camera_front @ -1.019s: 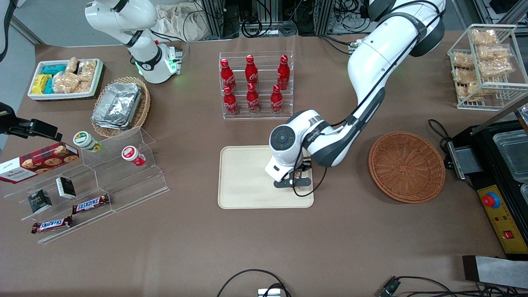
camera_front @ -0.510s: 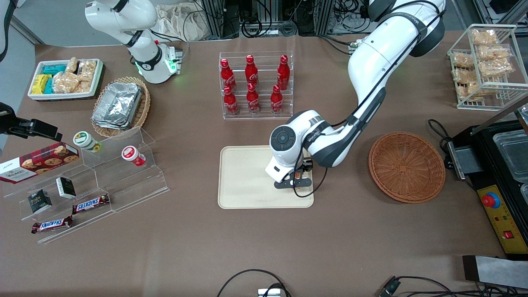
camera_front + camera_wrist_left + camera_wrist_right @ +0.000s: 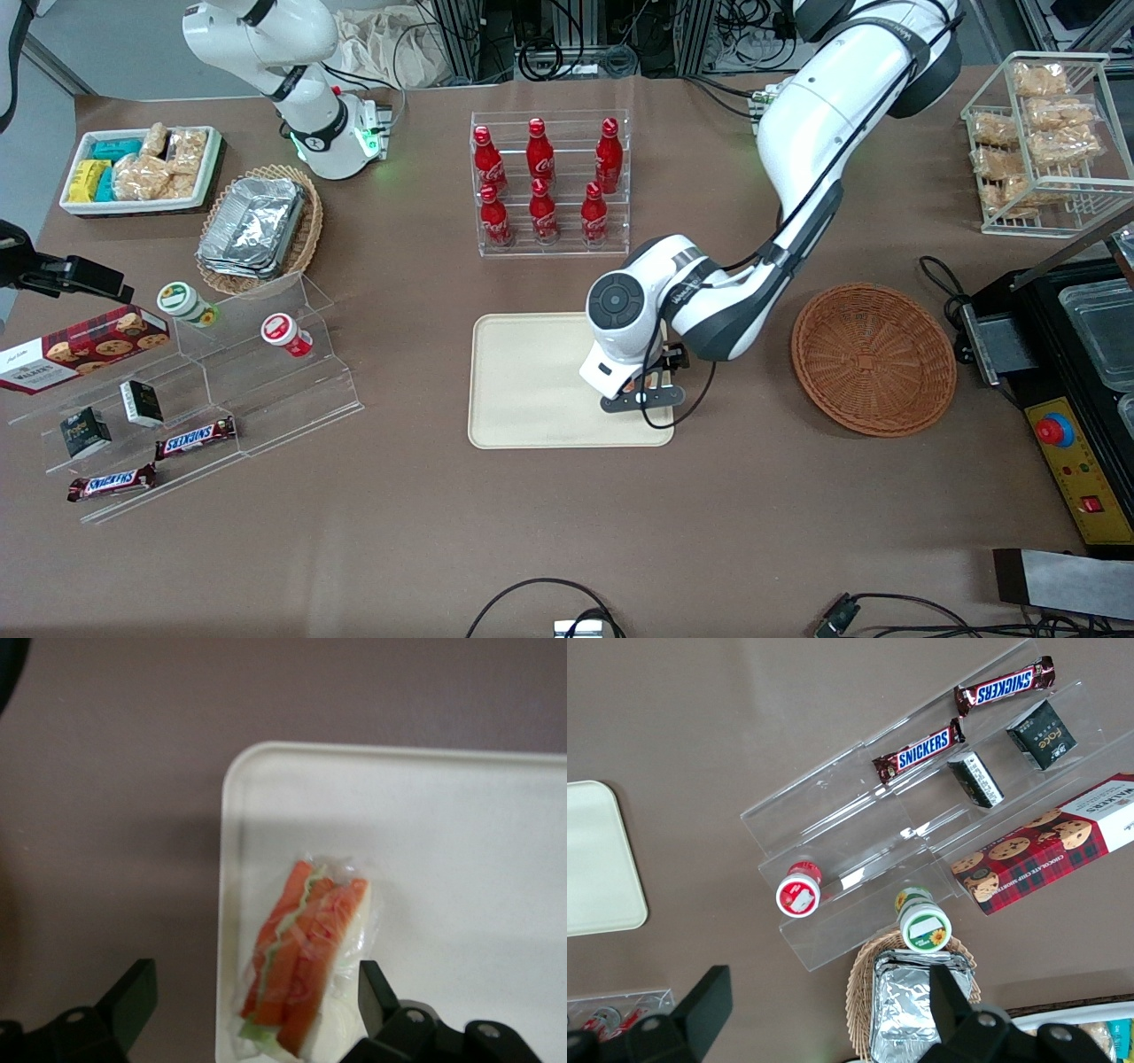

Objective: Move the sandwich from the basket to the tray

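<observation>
The sandwich (image 3: 306, 961), a wrapped wedge with orange-red filling and a strip of green, lies on the cream tray (image 3: 461, 833) close to a rounded corner. My left gripper (image 3: 255, 997) hangs open just above it, one finger on either side, neither pressing the wrap. In the front view the gripper (image 3: 642, 394) is over the tray (image 3: 532, 381) at its edge toward the working arm's end, and only a sliver of the sandwich (image 3: 643, 382) shows under the wrist. The round reddish-brown basket (image 3: 873, 359) stands beside the tray, toward the working arm's end, with nothing in it.
A clear rack of red bottles (image 3: 545, 186) stands farther from the camera than the tray. Acrylic steps with snack bars and cups (image 3: 204, 390) lie toward the parked arm's end. A black machine (image 3: 1072, 372) and a wire rack of bagged snacks (image 3: 1041, 133) sit past the basket.
The wrist has shifted a little toward the basket and nearer the camera over the last second. The basket and tray have not moved.
</observation>
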Controlling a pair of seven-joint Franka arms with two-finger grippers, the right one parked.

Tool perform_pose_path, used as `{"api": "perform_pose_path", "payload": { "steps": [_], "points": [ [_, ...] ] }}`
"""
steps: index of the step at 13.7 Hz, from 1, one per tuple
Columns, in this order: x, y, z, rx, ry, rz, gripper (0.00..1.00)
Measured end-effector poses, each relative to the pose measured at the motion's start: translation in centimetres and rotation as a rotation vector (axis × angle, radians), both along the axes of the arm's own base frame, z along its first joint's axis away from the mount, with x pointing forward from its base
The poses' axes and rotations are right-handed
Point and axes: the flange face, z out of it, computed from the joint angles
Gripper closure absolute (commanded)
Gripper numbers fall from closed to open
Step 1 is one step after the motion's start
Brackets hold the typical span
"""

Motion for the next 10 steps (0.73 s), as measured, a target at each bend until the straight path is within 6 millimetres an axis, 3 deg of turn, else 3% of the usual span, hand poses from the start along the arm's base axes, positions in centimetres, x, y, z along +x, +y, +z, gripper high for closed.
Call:
{"api": "perform_pose_path", "payload": {
  "steps": [5, 10],
  "points": [
    [2.3, 4.0, 6.7, -0.01, -0.042, 0.085, 0.0],
    [3.6, 7.3, 9.8, 0.004, -0.053, 0.144, 0.0]
  ]
}}
